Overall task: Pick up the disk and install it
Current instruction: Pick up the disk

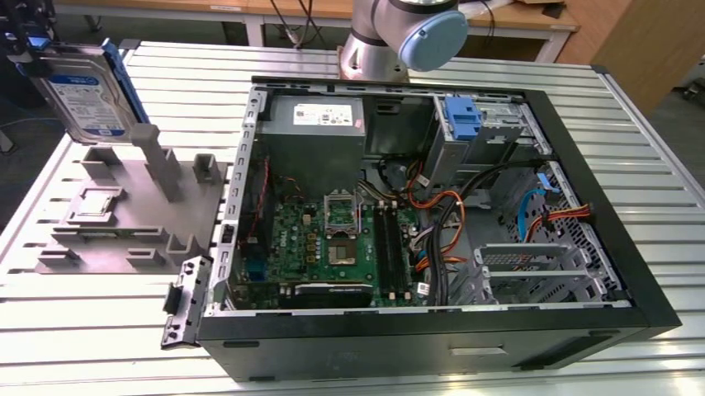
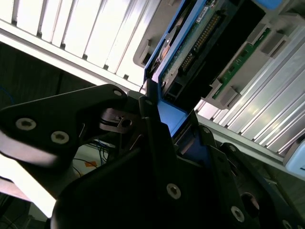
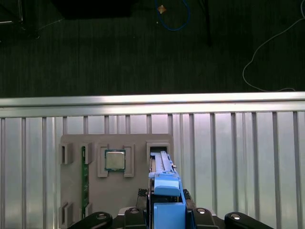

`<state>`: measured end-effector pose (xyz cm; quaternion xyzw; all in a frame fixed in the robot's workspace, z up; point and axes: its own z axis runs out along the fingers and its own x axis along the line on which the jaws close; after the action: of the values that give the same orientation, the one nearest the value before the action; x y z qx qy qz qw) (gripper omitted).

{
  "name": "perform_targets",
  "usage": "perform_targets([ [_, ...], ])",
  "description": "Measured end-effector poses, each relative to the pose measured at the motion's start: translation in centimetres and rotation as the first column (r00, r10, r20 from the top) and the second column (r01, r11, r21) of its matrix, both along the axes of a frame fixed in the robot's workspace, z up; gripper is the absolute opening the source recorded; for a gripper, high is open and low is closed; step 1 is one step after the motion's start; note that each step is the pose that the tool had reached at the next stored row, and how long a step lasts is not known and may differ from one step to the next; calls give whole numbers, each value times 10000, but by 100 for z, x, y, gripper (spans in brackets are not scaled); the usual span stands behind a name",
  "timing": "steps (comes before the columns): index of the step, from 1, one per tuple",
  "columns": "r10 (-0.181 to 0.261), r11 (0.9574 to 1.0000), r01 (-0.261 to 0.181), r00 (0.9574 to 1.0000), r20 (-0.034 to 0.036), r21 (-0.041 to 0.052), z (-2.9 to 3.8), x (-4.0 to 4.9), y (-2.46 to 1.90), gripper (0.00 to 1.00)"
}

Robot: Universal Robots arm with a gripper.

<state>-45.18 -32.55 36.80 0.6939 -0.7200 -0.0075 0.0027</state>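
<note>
The gripper (image 3: 167,214) clamps the disk (image 1: 91,91) above the fixture (image 1: 121,223), ten o'clock of the case (image 1: 418,334); pick-up seems done, installing needs careful alignment.

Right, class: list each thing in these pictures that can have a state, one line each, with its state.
Gripper: shut on the disk's blue rails.
Disk: held upright on edge over the grey holder.
Case: lying flat, side open, insides exposed.
Bracket: swung out at the case's near left corner.
Chip: lying flat in a holder recess.
</note>
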Motion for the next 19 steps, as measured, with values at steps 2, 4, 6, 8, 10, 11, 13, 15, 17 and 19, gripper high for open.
perform_targets([
  [2, 0, 10000, 0, 10000, 1, 0, 3, 0, 0, 36],
  [4, 0, 10000, 0, 10000, 0, -2, 7, 0, 0, 36],
  [6, 0, 10000, 0, 10000, 0, -4, 7, 0, 0, 36],
  [8, 0, 10000, 0, 10000, 0, -4, 7, 0, 0, 36],
  [10, 0, 10000, 0, 10000, 0, -4, 7, 0, 0, 36],
  [11, 0, 10000, 0, 10000, 0, -4, 7, 0, 0, 36],
  [13, 0, 10000, 0, 10000, 0, -4, 7, 0, 0, 36],
  [15, 0, 10000, 0, 10000, -1, -5, 12, 0, 0, 36],
  [17, 0, 10000, 0, 10000, -3, -5, 31, 0, 0, 36],
  [19, 0, 10000, 0, 10000, 1, -4, 50, 0, 0, 36],
])
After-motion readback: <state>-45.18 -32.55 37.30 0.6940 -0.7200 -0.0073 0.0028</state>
